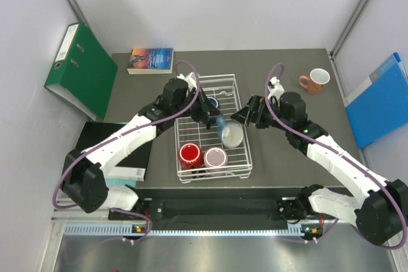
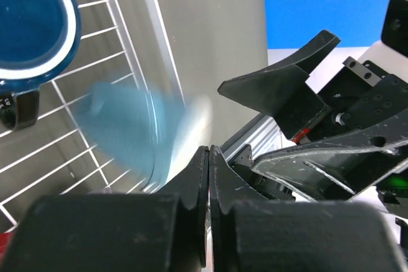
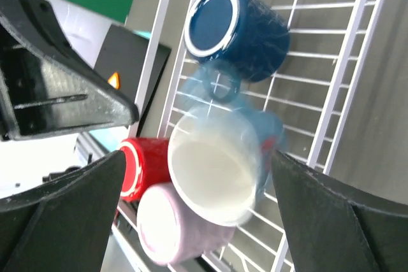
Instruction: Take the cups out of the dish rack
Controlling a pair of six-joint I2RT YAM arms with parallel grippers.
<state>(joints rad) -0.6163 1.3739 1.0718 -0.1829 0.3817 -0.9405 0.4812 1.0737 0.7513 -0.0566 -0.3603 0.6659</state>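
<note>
Inside the dish rack [image 1: 248,154], near its right side and halfway along its length, sits the teal cup [image 1: 231,134]. It is blurred in every view. Whether it rests on the wires or is raised off them cannot be determined.

- Dark blue cup [image 1: 212,102]: stands toward the far end of the rack. In the right wrist view the teal cup's handle points toward it.
- Red cup [image 1: 189,154]: upside down at the rack's near left corner.
- Pale mauve cup [image 1: 215,157]: upside down just beside the red cup, on its right.
- Salmon-pink cup [image 1: 315,81]: outside the rack, upright on the table [image 1: 287,157], well to the rack's right and near the table's far right corner.

Left gripper [image 2: 208,157]: positioned over the rack, between the dark blue and teal cups. Its fingers are pressed together with only a thin seam between them. The blurred teal cup is at the fingertips, but its rim is not pinched.

Right gripper [image 1: 241,116]: positioned at the rack's right rim, jaws spread wide. In its wrist view the teal cup's pale opening is framed between the two fingers, touching neither.

Beyond the rack, a book [image 1: 151,60] lies past its far left corner. A green binder [image 1: 83,68] stands further left, and a blue folder [image 1: 379,100] stands off to the right.
</note>
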